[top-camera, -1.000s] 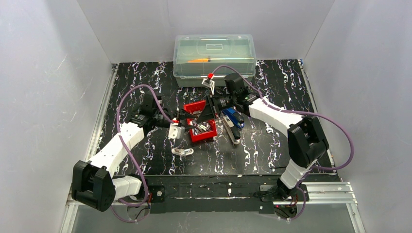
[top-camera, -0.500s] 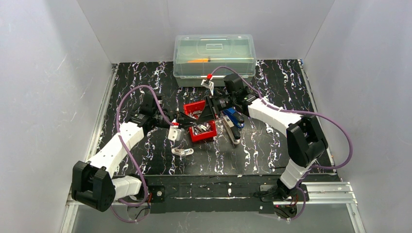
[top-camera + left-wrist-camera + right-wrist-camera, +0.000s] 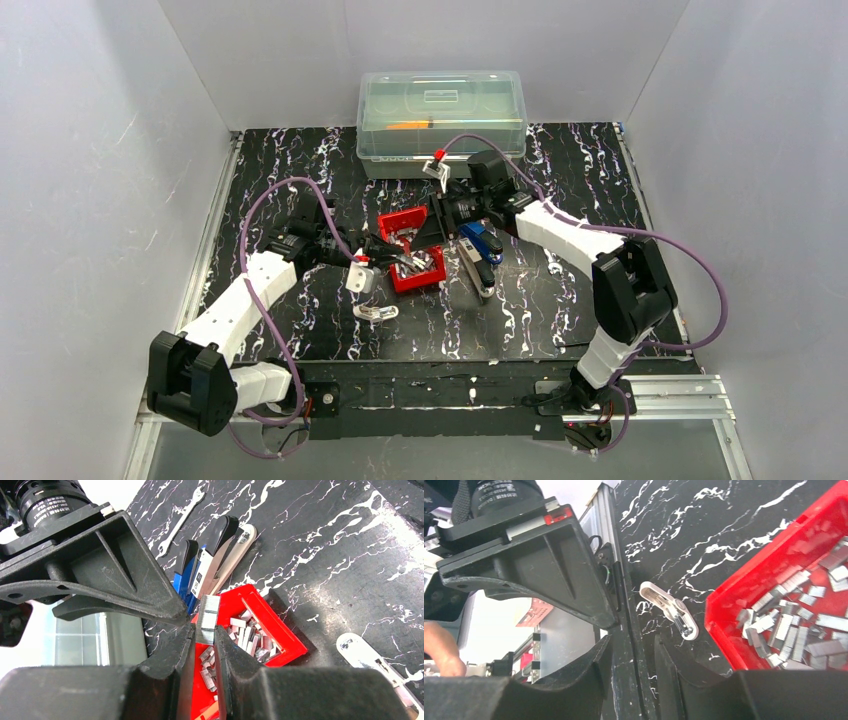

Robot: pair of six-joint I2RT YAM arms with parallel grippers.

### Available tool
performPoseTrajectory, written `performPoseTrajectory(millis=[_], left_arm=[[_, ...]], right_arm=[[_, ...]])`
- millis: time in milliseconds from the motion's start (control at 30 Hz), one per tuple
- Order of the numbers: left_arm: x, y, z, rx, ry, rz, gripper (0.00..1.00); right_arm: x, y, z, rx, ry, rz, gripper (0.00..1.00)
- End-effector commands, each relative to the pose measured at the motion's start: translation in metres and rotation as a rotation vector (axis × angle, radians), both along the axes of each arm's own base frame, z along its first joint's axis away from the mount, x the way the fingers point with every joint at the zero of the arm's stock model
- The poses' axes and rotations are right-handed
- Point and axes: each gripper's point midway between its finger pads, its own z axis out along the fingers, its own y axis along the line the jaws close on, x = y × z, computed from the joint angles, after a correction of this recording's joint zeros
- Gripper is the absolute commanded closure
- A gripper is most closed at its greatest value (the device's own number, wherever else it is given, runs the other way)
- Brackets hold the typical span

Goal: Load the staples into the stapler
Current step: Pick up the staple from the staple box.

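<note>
From above, a red plastic tray (image 3: 401, 284) of loose staples sits mid-mat. At its three o'clock a blue stapler (image 3: 483, 240) and a black-and-cream stapler (image 3: 481, 270) lie side by side. The left gripper (image 3: 385, 256) reaches in from nine o'clock, and the right gripper (image 3: 425, 232) hangs over the tray's twelve o'clock edge.

The left wrist view shows the left gripper (image 3: 204, 632) clamped on a short silvery-grey strip of staples (image 3: 207, 612). The strip is held upright above the tray (image 3: 287, 642), most of it standing proud of the fingertips.

In the right wrist view the right gripper (image 3: 631, 650) has its jaws apart with nothing between them. The tray (image 3: 744, 592) is at three o'clock, and a flat white tool (image 3: 671, 611) lies just right of centre.

The strip looks light, slick and stiff, and would likely snap at a glued joint if bent. It is best pinched on its flat sides and kept straight.
</note>
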Motion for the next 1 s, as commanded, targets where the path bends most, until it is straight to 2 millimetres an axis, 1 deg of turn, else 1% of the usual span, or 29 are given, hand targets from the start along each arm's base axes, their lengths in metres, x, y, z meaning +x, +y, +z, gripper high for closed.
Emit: performPoseTrajectory(millis=[0,33,200,267,333,433,567,800,967], left_arm=[[-0.003,-0.001,0.011,-0.01,-0.021,-0.015,1.0],[-0.003,-0.001,0.011,-0.008,-0.023,-0.014,1.0],[-0.003,-0.001,0.01,-0.004,-0.029,-0.014,1.0],[-0.001,-0.001,0.009,-0.001,-0.031,-0.01,1.0],[0.0,-0.001,0.009,-0.002,-0.034,-0.005,1.0],[0.004,-0.002,0.012,-0.009,-0.038,0.007,1.0],[0.007,-0.002,0.014,-0.009,-0.046,0.018,1.0],[0.005,-0.001,0.014,-0.009,-0.041,0.018,1.0],[0.004,0.0,0.013,0.0,-0.047,0.017,1.0]], right_arm=[[0.004,-0.01,0.016,0.015,-0.065,-0.037,0.55],[0.003,-0.01,0.016,0.017,-0.058,-0.035,0.55],[-0.005,-0.008,0.02,0.04,-0.049,-0.001,0.47],[-0.011,-0.004,0.022,0.048,-0.053,0.019,0.44],[-0.015,0.002,0.02,0.037,-0.049,0.034,0.44],[-0.02,0.007,0.01,0.01,-0.047,0.057,0.45],[-0.023,0.01,0.008,0.009,-0.04,0.068,0.51],[-0.02,0.012,0.01,0.025,-0.041,0.054,0.73],[-0.022,0.009,0.007,0.012,-0.043,0.041,0.81]])
